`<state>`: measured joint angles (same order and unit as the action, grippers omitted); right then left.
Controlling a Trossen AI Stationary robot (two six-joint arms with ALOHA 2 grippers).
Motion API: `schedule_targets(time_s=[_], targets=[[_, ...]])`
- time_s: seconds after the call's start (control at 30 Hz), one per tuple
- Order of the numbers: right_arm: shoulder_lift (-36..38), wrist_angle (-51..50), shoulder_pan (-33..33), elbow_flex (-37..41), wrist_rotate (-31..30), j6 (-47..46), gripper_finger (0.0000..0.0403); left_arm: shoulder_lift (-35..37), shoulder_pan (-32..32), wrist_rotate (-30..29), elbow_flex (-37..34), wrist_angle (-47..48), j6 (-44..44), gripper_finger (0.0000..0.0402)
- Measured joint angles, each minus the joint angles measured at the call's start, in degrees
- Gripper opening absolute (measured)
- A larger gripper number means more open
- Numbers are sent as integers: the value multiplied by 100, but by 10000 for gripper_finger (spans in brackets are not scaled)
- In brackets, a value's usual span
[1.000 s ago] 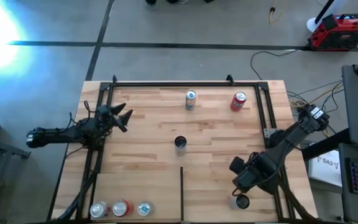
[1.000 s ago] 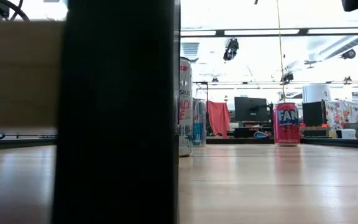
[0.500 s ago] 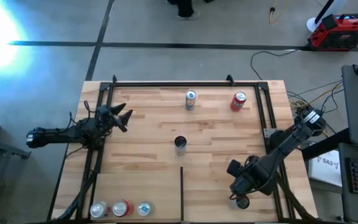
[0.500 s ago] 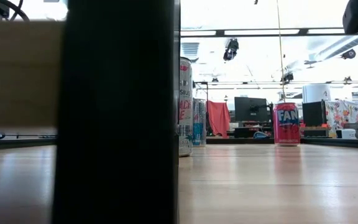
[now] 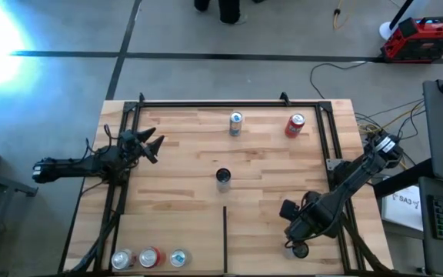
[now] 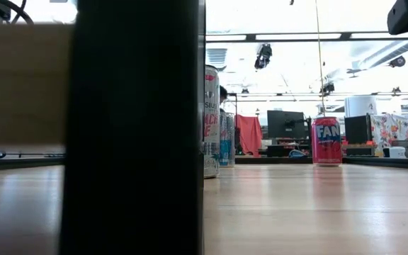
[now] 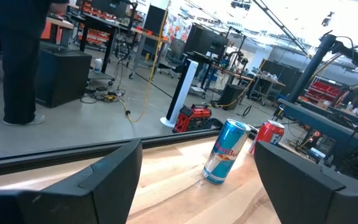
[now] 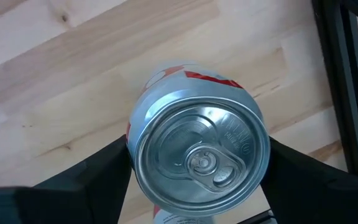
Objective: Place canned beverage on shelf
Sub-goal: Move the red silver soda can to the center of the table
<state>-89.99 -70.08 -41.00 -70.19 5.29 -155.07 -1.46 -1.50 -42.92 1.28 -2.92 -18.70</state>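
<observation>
- Looking straight down from the high view, you see the table top (image 5: 191,158), a large light butcher-block wooden board framed by black metal rails, with a short thin black divider strip (image 5: 224,238) at its near edge. A blue-and-silver slim can (image 5: 235,123) and a red soda can (image 5: 295,125) stand near the far rail, a dark-topped can (image 5: 222,178) stands mid-board, and three cans (image 5: 149,258) sit in a row at the near left corner. Your right gripper (image 5: 298,245) hangs over a silver-topped can (image 5: 300,249) at the near right corner, just inside the right rail. Your left gripper (image 5: 154,145) waits at the left rail, fingers spread apart.
- From the low view, a wide black post (image 6: 133,127) fills the left half. Beside it you see a tall silver can with red lettering (image 6: 211,122), the blue-and-silver slim can (image 6: 225,139) behind it, and the red soda can (image 6: 326,141) farther right, all upright on the board.
- Through the left wrist view, the two dark fingers (image 7: 98,183) stand wide apart with nothing between them; beyond them the blue-and-silver slim can (image 7: 225,151) and the red soda can (image 7: 265,134) stand side by side. A person's dark-trousered legs (image 7: 11,59) show on the floor beyond the board.
- Through the right wrist view, you look down on the silver-topped can (image 8: 201,163) with red markings, upright on the wood. The dark fingers (image 8: 95,171) sit on either side of it, open, just beside its wall; you cannot tell whether they touch.
</observation>
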Motion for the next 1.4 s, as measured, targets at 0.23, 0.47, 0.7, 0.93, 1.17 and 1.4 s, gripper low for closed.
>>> schedule_targets(time_s=[0.23,0.47,0.7,0.93,1.17,1.4], targets=[[155,19,120,9,-198,790,286,0,0,0,0,0,0,294],[393,-64,986,42,-520,2438,285,-1,2,0,0,-1,0,294],[423,-138,2166,8,-384,4608,285,-1,0,0,0,0,0,294],[434,-188,3268,-330,-379,6805,292,0,0,0,0,0,0,294],[276,-204,3882,-634,-381,8845,294,-1,0,0,0,-1,0,294],[-110,-216,4080,-1019,-419,10704,296,-1,1,0,0,-2,0,294]])
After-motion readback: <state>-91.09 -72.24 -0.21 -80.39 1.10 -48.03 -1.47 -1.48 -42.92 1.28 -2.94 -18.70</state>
